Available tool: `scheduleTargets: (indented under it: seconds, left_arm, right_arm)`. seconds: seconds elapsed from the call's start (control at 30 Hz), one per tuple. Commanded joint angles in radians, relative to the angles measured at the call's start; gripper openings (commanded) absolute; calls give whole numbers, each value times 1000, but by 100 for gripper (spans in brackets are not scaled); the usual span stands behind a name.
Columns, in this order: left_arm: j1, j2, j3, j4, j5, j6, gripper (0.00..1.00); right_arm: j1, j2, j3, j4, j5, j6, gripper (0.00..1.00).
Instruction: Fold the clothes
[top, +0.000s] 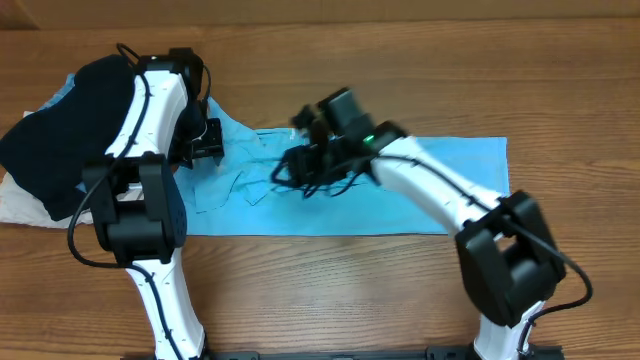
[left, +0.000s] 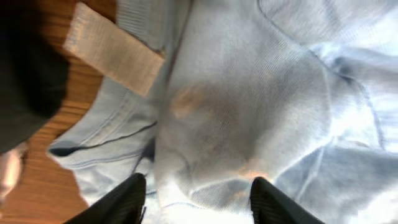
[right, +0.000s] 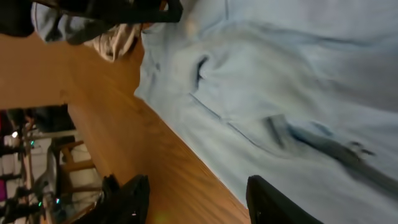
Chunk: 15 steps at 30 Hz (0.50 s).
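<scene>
Because the sky-blue jeans, lying as a long band across the surface (top: 400, 60), look light and limp, the left fingers (left: 124, 202) and right fingers (right: 127, 202), both spread and empty, should pinch their hem corners.

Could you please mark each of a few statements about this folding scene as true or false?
1. The light blue jeans lie spread out on the table. True.
2. The right gripper is clamped on the jeans. False: its jaws stand apart with nothing held between them.
3. A black garment lies beside the left arm. True.
4. The left gripper is over bare wood. False: blue jeans fabric fills the space between its open fingers.
5. A tan label shows at the jeans' waist in the left wrist view. True.
</scene>
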Motion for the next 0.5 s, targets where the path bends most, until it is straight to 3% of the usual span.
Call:
scheduleTargets:
  seconds: [0.0,0.23,0.47]
  left_arm:
    - [23,-82,59,-8,8,39,63]
    - [25,-88,60,-40,8,53,61]
    - [35,-89,60,-39,8,60,64]
  right_arm:
    - [62,64,5,72,145,220,54]
    - [140,220,5,266,145,314,48]
    - [141,256,5,277,85,335,48]
